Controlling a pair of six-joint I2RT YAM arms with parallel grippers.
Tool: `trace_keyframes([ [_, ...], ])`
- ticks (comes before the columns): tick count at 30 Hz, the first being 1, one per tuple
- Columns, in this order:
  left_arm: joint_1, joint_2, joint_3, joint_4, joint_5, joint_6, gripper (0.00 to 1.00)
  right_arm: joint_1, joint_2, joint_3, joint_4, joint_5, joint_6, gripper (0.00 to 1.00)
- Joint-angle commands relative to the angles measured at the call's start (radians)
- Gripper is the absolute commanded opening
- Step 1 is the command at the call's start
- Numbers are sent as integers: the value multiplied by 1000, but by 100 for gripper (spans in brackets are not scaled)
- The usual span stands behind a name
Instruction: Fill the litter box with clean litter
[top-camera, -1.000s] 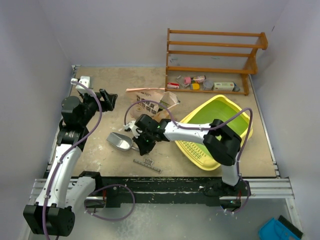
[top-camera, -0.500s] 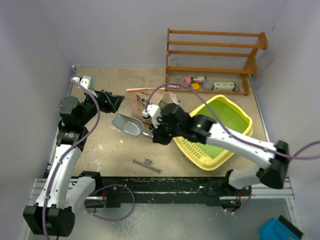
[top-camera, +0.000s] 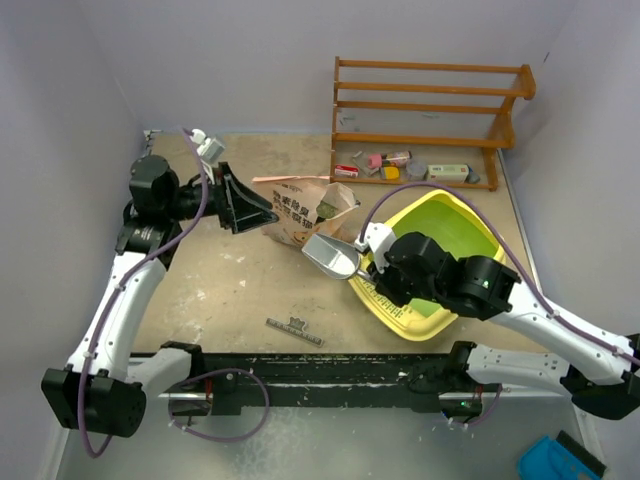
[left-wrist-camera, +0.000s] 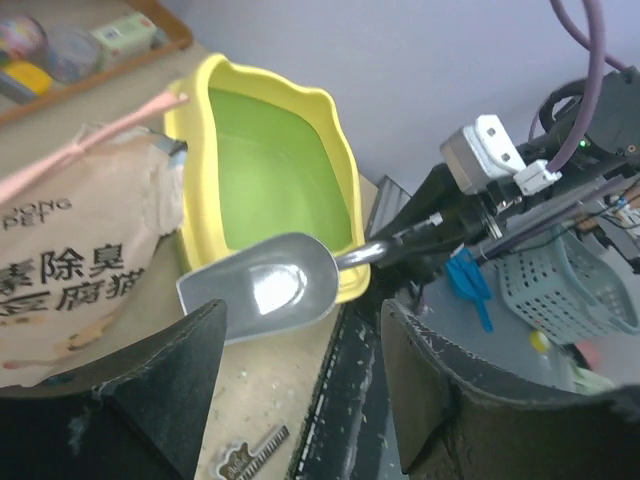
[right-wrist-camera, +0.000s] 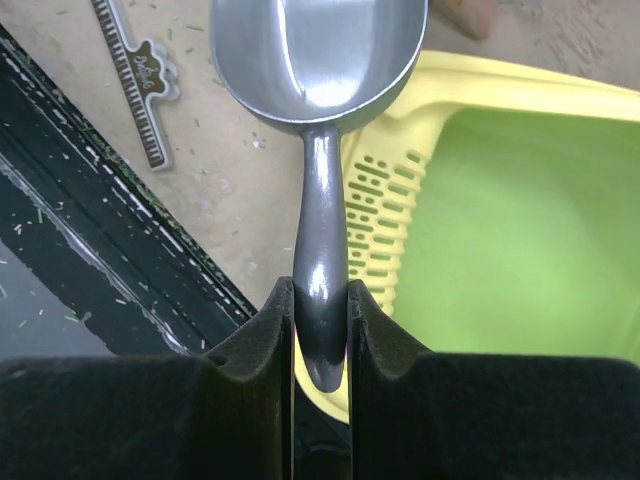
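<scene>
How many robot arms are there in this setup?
2. The left arm extends toward the tan bag; the right arm holds a metal scoop beside the yellow litter box.

The litter box (top-camera: 455, 235) is a large rectangular yellow plastic tray with rounded corners and a wavy, flared rim. It lies flat on the right half of the table (top-camera: 220, 290), turned diagonally, one corner pointing toward the near edge. Its inner floor (left-wrist-camera: 265, 175) is smooth bright green and bare where it shows. A strip of short slots (right-wrist-camera: 375, 215) runs along the rim on the near-left side, facing the middle of the table.
</scene>
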Motion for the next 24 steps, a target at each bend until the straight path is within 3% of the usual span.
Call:
trace_keyframes([
  [1,-21,37,-18,-83,67,-13,63,2,-71,0,25,102,36,0],
  [8,-142,85,-90,-192,-64,81,60,2,-126,30,26,66,38,0],
  [24,-266,206,-256,173,-61,-114,62,3,-219,49,52,-102,-39,0],
])
